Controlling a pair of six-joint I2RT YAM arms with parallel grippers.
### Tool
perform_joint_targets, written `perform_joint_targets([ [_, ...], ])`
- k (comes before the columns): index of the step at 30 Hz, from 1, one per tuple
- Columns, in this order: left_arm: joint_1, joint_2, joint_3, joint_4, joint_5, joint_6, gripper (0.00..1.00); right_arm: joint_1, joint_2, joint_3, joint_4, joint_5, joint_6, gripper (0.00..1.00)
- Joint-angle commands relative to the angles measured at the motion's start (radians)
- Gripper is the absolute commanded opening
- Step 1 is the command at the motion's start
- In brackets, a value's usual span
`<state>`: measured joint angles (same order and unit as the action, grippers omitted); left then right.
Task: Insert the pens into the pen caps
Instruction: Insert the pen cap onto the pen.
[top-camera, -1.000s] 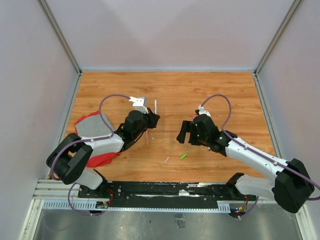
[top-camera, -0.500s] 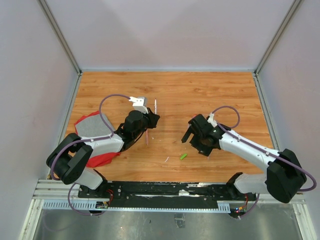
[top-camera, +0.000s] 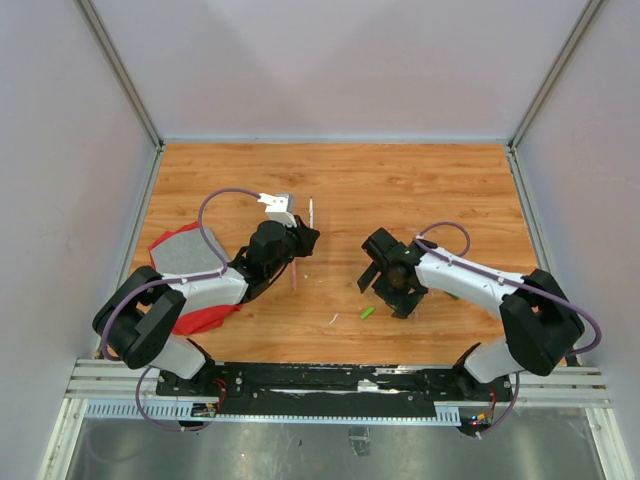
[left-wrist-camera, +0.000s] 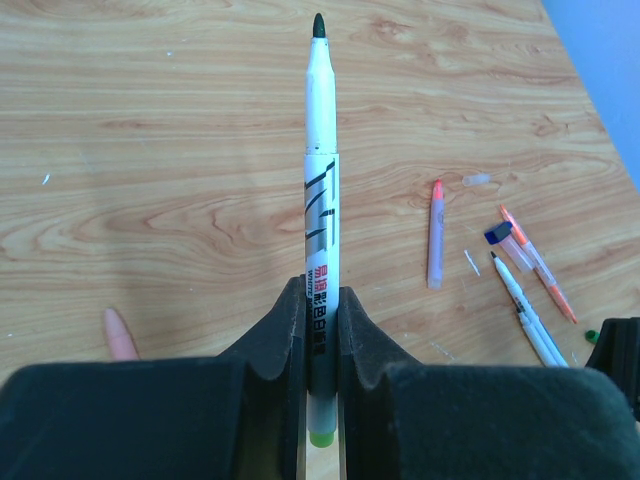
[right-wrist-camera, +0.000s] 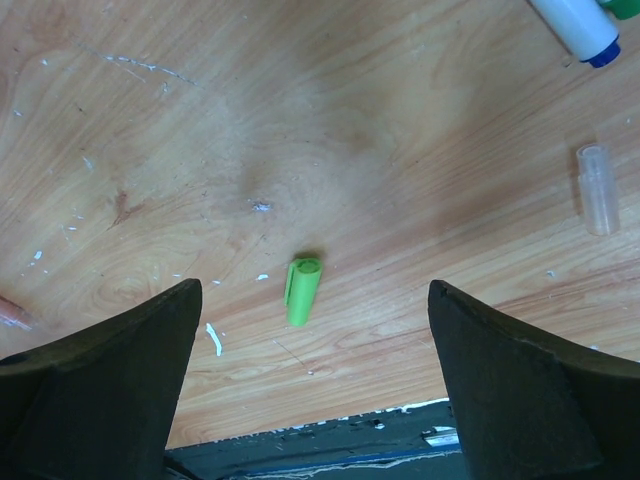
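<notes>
I hold the green-ended pen (left-wrist-camera: 320, 180) clamped in the left gripper (left-wrist-camera: 320, 300), tip forward, presented for capping. The right gripper (right-wrist-camera: 313, 295) hangs wide open above the green cap (right-wrist-camera: 302, 292), probably its match, lying on the scuffed wooden table (right-wrist-camera: 400, 120). Plain grey walls (top-camera: 330, 70) enclose the bench.

— Overhead camera, high behind the near edge, looks down on the whole table (top-camera: 400, 180).
— Wrist cameras sit close above it; the right one, facing down, shares the green cap (right-wrist-camera: 302, 291) with it.
</notes>
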<state>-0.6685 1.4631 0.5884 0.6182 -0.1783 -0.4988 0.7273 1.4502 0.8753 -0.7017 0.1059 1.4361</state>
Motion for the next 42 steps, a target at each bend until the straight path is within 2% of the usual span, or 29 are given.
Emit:
perform_joint_targets([
  [1, 0.01, -0.017, -0.002, 0.014, 0.001, 0.0, 0.0, 0.038, 0.041, 0.032, -0.02, -0.011, 0.063, 0.94],
  [12, 0.01, -0.017, -0.001, 0.012, 0.002, 0.0, 0.01, 0.047, 0.123, 0.042, 0.003, -0.018, 0.075, 0.86],
  [20, 0.01, -0.017, 0.0, 0.011, 0.004, -0.003, 0.01, 0.05, 0.147, 0.038, 0.008, -0.024, 0.066, 0.75],
  [29, 0.011, -0.019, 0.0, 0.011, 0.002, -0.003, 0.0, 0.077, 0.152, 0.058, -0.014, -0.033, 0.07, 0.74],
  [42, 0.012, -0.019, 0.001, 0.009, 0.003, -0.003, 0.0, 0.098, 0.203, 0.077, -0.036, -0.018, 0.09, 0.6],
])
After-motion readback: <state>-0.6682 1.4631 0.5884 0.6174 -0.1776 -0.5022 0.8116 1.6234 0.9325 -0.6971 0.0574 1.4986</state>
